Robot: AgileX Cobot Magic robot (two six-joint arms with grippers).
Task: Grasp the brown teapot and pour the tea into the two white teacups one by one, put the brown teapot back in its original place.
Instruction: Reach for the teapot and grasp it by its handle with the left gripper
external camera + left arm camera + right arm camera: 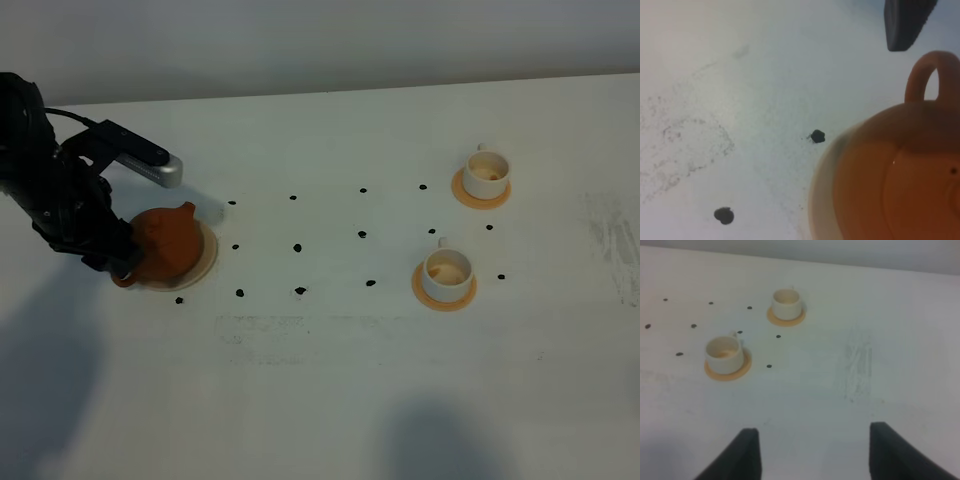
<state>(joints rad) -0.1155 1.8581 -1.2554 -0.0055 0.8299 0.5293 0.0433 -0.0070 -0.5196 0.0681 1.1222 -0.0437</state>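
Exterior high view: the brown teapot (168,240) sits on the big cream coaster (209,250) at the left side of the frame, a bit above the middle. Its short spout points to the upper right and its loop handle (122,280) points to the lower left. The left gripper (118,268) is right at that handle, on the end of the black left arm (55,195), which comes in from the upper left corner. The arm hides the fingers here.

In the left wrist view one dark finger (905,22) is close to the handle and not touching it. The other finger is out of the picture, so I cannot tell how wide this gripper is.

The two white teacups are on the right side of the frame, well apart from the teapot. The upper teacup (487,170) stands on an orange saucer (468,196). The lower teacup (447,268) stands on its own orange saucer (445,299), a little to the left. Both look light brown inside. Small black dots (297,247) are spread over the white table (330,390) between the teapot and the cups.

In the right wrist view the right gripper (817,455) has its two dark fingers far apart with nothing between them. It is over bare table, well away from the cups.
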